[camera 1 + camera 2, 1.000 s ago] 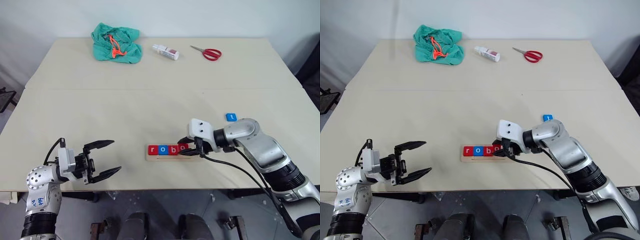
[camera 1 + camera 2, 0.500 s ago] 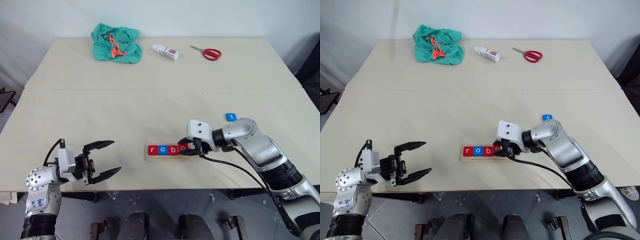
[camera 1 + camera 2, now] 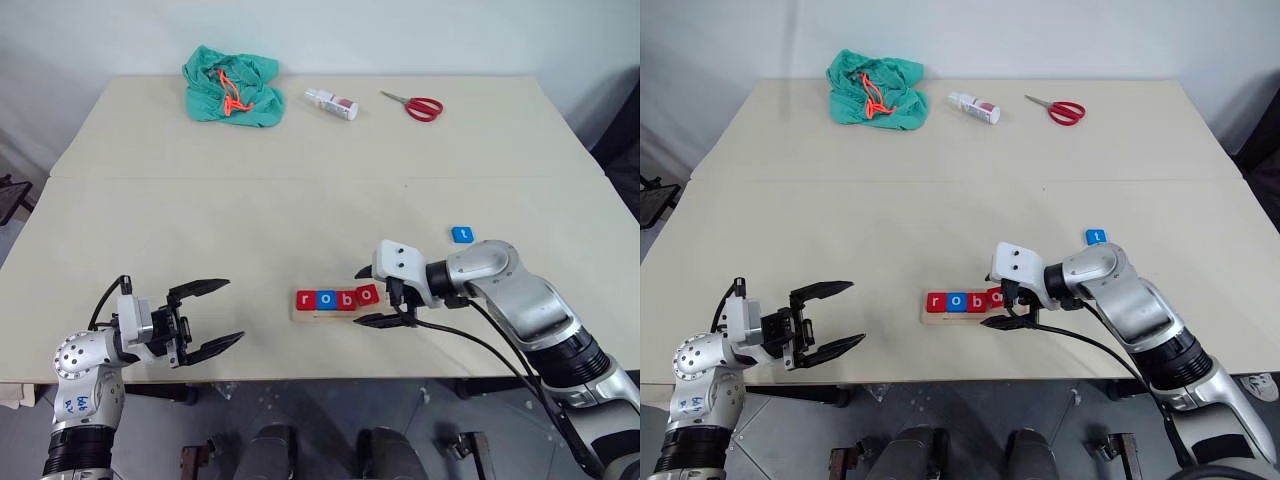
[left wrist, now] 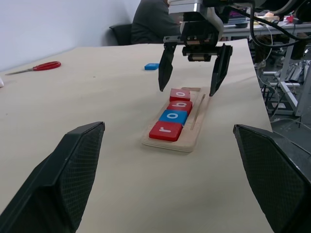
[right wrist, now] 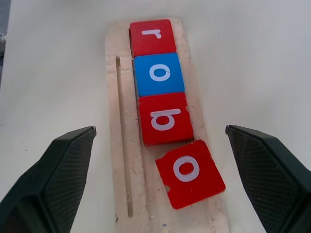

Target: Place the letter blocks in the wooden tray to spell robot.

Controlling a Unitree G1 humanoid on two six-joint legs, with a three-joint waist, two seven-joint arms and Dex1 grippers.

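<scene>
- Green cloth with an orange cord lies upper left of the head frame; small white bottle and red-handled scissors along the top, well apart from the work spot.
- Nothing lies between the grippers and the wooden tray, which sits lower centre on the table.
- In the tray: red r block, blue o block, red b block in a straight touching row; red o block sits skewed, one corner by the b.
- Blue t block lies on the table, right of centre, apart from the tray.
- Right gripper hangs over the tray's right end, fingers spread wide either side of the skewed o, gripping nothing.
- Left gripper, lower left, wide apart, empty.
- Table pale beige with a seam across; light wall behind.
- Left wrist view adds a seated person and cluttered desks beyond the table's end.
- Right wrist view shows the tray's groove beside the blocks.
</scene>
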